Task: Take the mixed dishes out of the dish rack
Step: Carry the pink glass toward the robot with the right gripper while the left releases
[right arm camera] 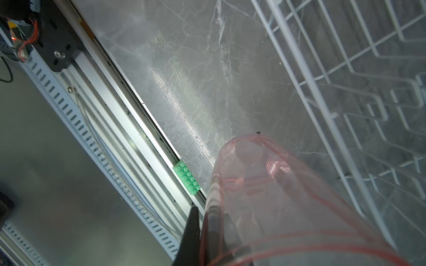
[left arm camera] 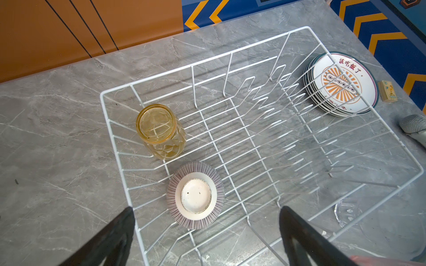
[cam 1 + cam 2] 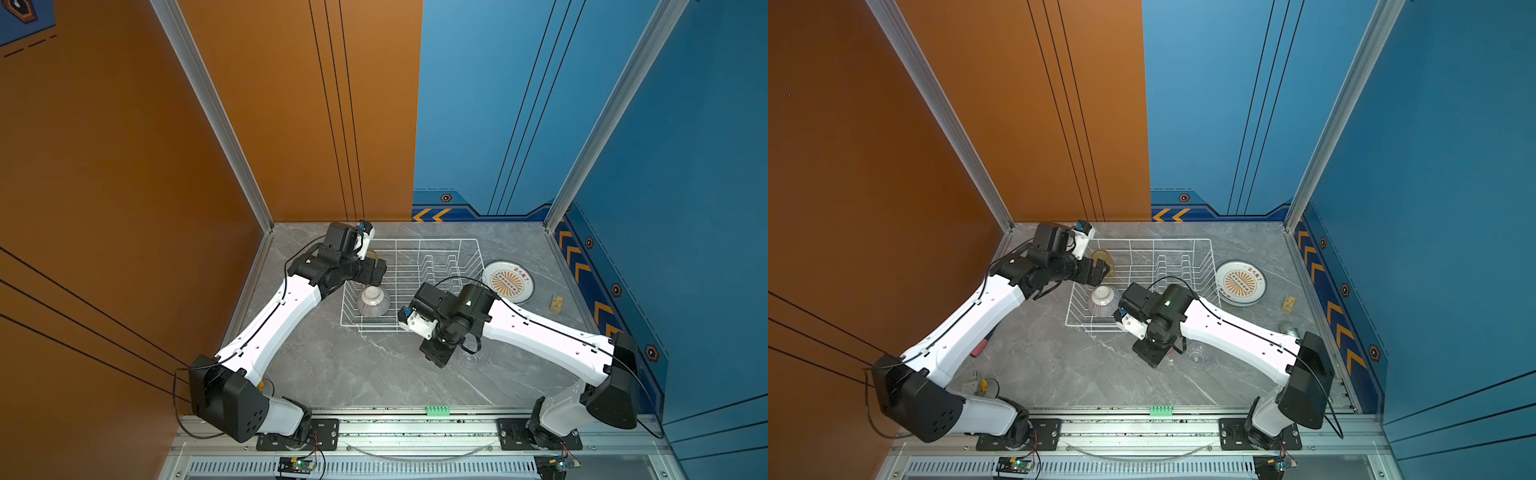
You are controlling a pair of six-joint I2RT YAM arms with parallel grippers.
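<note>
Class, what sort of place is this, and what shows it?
Probably a robot test booth: two arms bolted to a metal rail, panel walls, a dish rack on a marble-look tabletop.

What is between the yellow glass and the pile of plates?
Only the upright prongs of the dish rack and its wire side; no dish stands there. The left wrist view shows it.

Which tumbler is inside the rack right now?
The yellow tumbler, next to the upturned striped bowl in the dish rack. The pink tumbler is gripped by the right hand outside it, and the clear tumbler sits on the table.
</note>
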